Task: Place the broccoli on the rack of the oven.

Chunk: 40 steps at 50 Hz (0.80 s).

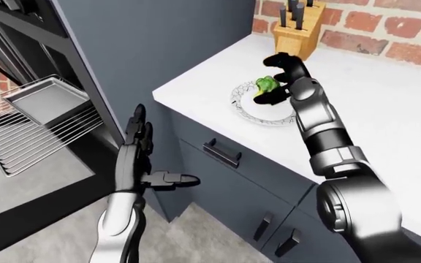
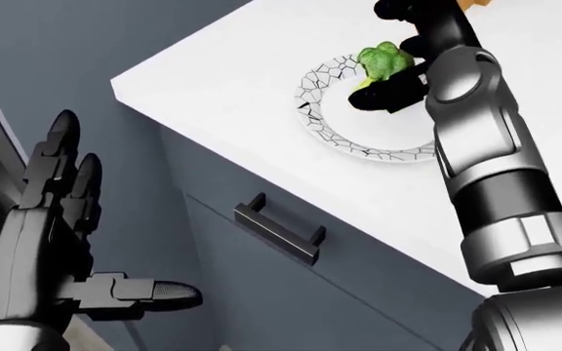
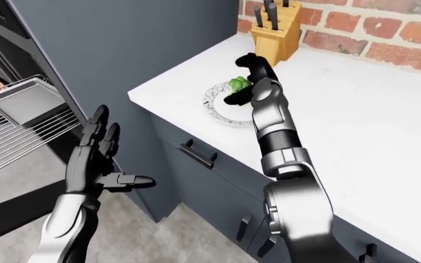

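Far left of my left-eye view: the oven [image 1: 20, 109] stands open, its wire rack [image 1: 27, 139] pulled out, with a grey baking tray [image 1: 46, 98] sitting on the rack's upper part. The open oven door [image 1: 27, 192] spreads across the lower left.

Next over, my left hand [image 1: 139, 159] hangs in the air, between the oven opening and the grey cabinet [image 1: 232, 186]. Palm flat, fingers [image 2: 62, 172] straight and pointing up, thumb stuck out sideways to the right. Fingers apart, holding nothing, touching nothing.

Middle of the head view: a black drawer handle [image 2: 281, 228] on the cabinet face below the white counter [image 2: 223, 80]. Two more handles show lower down in the left-eye view.

Right of centre: a patterned plate [image 2: 335, 124] lies near the counter's corner. The broccoli [image 2: 384, 62] is at the plate's upper part, and my right hand [image 2: 403, 55] is at it. One black finger stands off beyond the top of the green head, another runs along beneath it, so the hand is still open round the broccoli. I cannot tell whether it rests on the plate or is a little clear of it. My right forearm [image 2: 486, 161] runs from lower right up to the plate and covers the plate's right rim.

Further up, a wooden knife block [image 1: 298, 35] stands on the counter against the brick wall [image 1: 386, 27], just above the plate in the left-eye view.
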Tool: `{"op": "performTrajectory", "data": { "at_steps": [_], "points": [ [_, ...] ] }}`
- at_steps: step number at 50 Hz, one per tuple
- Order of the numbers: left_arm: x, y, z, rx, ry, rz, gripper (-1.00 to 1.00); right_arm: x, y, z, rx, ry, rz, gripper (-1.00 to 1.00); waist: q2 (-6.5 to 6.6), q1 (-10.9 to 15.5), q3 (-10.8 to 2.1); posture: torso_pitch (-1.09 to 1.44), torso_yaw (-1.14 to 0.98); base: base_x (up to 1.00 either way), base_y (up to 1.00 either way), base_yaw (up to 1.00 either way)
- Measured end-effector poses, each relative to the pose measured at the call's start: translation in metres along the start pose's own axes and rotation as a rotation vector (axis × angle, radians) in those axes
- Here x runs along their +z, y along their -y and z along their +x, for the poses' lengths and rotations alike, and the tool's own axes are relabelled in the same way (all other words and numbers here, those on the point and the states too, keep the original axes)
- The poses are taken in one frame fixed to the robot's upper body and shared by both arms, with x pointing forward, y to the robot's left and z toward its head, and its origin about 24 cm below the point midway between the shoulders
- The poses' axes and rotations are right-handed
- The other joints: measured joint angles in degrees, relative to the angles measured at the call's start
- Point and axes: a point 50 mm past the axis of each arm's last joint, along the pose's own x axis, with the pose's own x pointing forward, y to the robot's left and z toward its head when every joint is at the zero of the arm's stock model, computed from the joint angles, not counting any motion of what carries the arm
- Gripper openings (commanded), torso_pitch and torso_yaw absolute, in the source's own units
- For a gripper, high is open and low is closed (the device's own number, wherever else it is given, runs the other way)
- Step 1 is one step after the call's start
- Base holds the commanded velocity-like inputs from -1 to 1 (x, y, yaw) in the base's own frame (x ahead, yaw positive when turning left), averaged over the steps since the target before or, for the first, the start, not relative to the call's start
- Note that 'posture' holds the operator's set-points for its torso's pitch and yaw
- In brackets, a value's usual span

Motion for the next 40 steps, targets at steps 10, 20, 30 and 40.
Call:
{"op": "performTrajectory", "data": {
  "at_steps": [10,20,30,40],
  "points": [
    [0.002,0.000,-0.001,-0.002,0.006,-0.007,1.00,-0.006,-0.005,0.000,0.006,-0.008,-0.014,0.32,0.02,0.10,-0.13,0.00,0.00,0.00,0.00,0.00],
    [0.000,0.001,-0.001,-0.008,0.004,-0.011,1.00,-0.007,-0.003,0.000,-0.010,-0.009,-0.023,-0.40,0.04,0.12,-0.19,0.00,0.00,0.00,0.00,0.00],
    [0.003,0.002,-0.002,-0.012,0.013,-0.014,1.00,-0.006,-0.002,0.001,-0.008,-0.001,-0.017,-0.68,-0.10,0.27,-0.15,0.00,0.00,0.00,0.00,0.00],
    [0.002,0.003,-0.004,-0.015,0.006,-0.014,1.00,0.017,0.020,-0.012,-0.069,0.070,0.004,-1.00,-0.12,0.63,0.94,0.00,0.00,0.00,0.00,0.00]
  ]
}}
